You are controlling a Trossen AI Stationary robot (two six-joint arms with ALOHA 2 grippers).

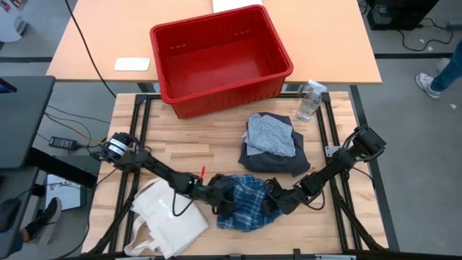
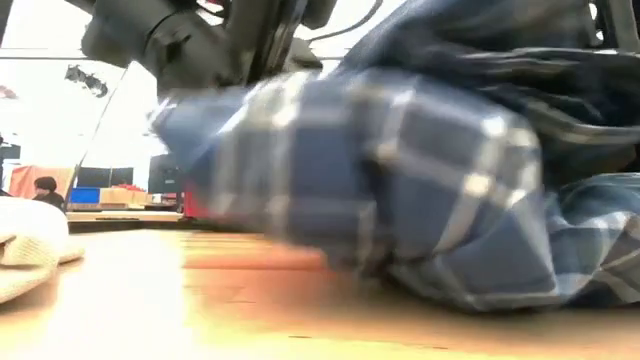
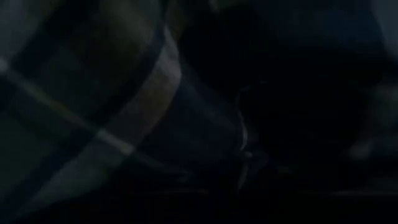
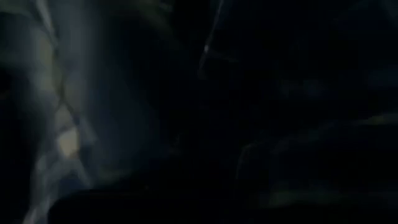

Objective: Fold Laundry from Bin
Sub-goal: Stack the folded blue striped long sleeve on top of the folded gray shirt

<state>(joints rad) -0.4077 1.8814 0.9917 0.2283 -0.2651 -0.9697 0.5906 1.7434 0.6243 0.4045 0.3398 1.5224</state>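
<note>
Two arms reach in over the wooden table [image 1: 216,141] in the high view, meeting at its front edge over a crumpled blue-and-white plaid shirt [image 1: 245,201]. The left gripper [image 1: 222,196] is buried in the shirt's left side and the right gripper [image 1: 273,198] in its right side; the left is clenched on the cloth, while cloth covers the right one's fingers, so whether it is clenched or released cannot be told. Behind the shirt, right of the table's middle, lies a folded dark grey top [image 1: 278,155] with a light grey piece [image 1: 271,135] stacked on it. The red bin [image 1: 220,58] sits at the back edge, with nothing showing inside. A clear plastic bottle [image 1: 309,101] stands beside the bin's right front corner. A cream canvas tote bag [image 1: 167,215] lies at the front left corner, just beside the left arm.

From the low view, the plaid shirt [image 2: 400,180] fills most of the picture, bunched up with its lower folds resting on the table; dark arm parts show above it and the tote bag [image 2: 30,255] at the left.

Each wrist view is dark and pressed against plaid cloth [image 3: 93,112] [image 4: 62,124]; no fingers can be made out.
</note>
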